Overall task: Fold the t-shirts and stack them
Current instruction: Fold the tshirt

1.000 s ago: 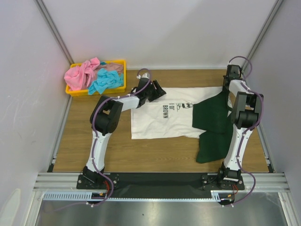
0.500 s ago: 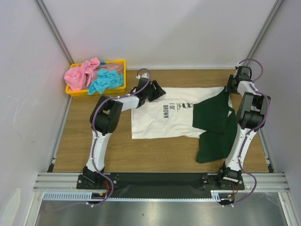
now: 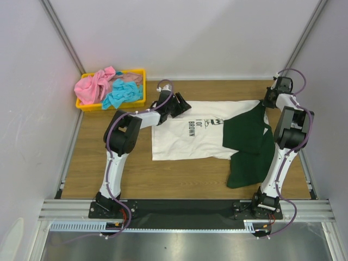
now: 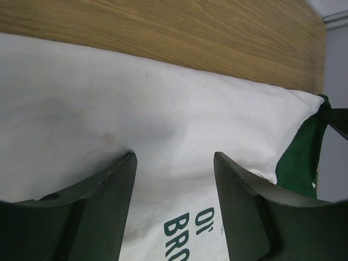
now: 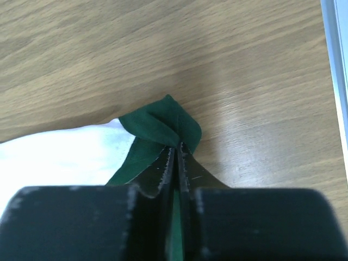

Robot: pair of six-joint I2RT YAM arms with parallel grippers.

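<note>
White t-shirt (image 3: 185, 140) lies flat at mid-table (image 3: 109, 163), print side up, green lettering "OL'" and "BROWN" readable. A dark green section (image 3: 247, 138) is folded over the shirt's right side and runs down past its near hem.

Left gripper (image 3: 182, 104) sits low over the shirt's far left corner. In the left wrist view its jaws stand apart with white cloth between them and nothing gripped; the fingers (image 4: 103, 190) look pressed onto the fabric, though contact is hard to confirm from this angle.

Right gripper (image 3: 267, 101) is at the shirt's far right corner. In the right wrist view its jaws are closed tight on a pinched fold of the dark green cloth (image 5: 163, 122), which bunches just ahead of the tips, over bare wood.

Yellow tray (image 3: 111, 107) is in the far left corner of the table. It holds a pink shirt (image 3: 93, 86) and a turquoise shirt (image 3: 120, 95), both crumpled and touching.
</note>
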